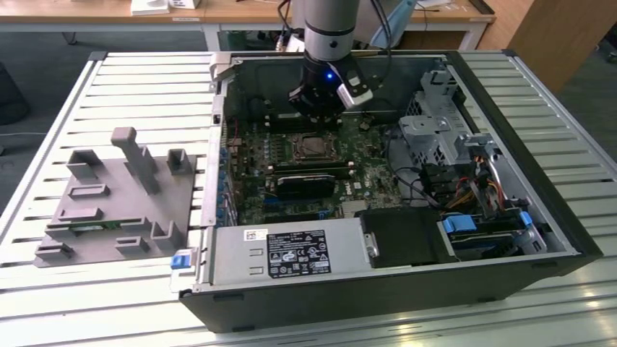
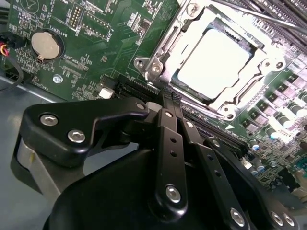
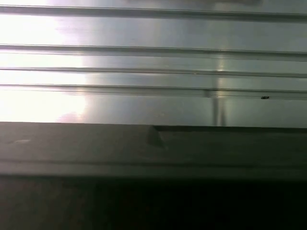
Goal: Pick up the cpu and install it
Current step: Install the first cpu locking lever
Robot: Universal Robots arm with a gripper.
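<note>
While my arm reaches down from the top centre of the exterior view, one open computer case (image 1: 568, 238) fills the right half on the slatted table (image 1: 144, 87), with one grey holder block (image 1: 115, 199) at the left. One green motherboard (image 1: 256, 173) lies inside. My gripper (image 1: 316, 110) hangs just above the socket, and it is shut. The one cpu (image 2: 213, 62), a pale silvery square, sits in its metal frame at upper right of the second wrist view.
</note>
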